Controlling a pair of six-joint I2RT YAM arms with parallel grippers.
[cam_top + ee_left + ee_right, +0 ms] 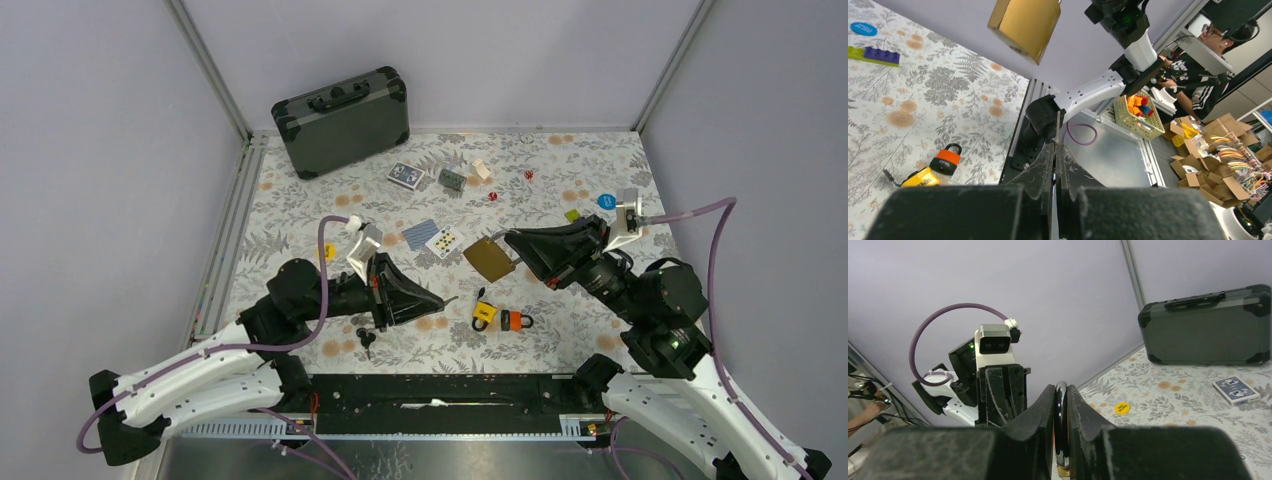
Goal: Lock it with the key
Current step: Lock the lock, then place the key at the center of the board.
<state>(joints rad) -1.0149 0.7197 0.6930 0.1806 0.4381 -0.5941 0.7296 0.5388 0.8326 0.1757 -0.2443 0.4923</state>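
At the middle of the surface, held clear of it, we find the brass padlock in the right jaws. The right wrist view shows these jaws closed down on the shackle. The steel bow is pinched edge-on between the two fingers, and the brass body hangs beyond the tips. The body is tilted, with one corner lowest.

The left jaws stand just beside the brass padlock, on its left, with their tips pointing towards it but apart from it. We see them all but closed, gripping only a thin strip of metal, the key, which projects past the tips. The key and the brass padlock are apart. In the left wrist view the brass body hangs above and to the left of the key tip.

On the surface, nearer the arm bases and between the two arms, a yellow padlock and an orange padlock lie side by side. A black key bunch lies near the left arm. A dark carrying case stands at the far edge
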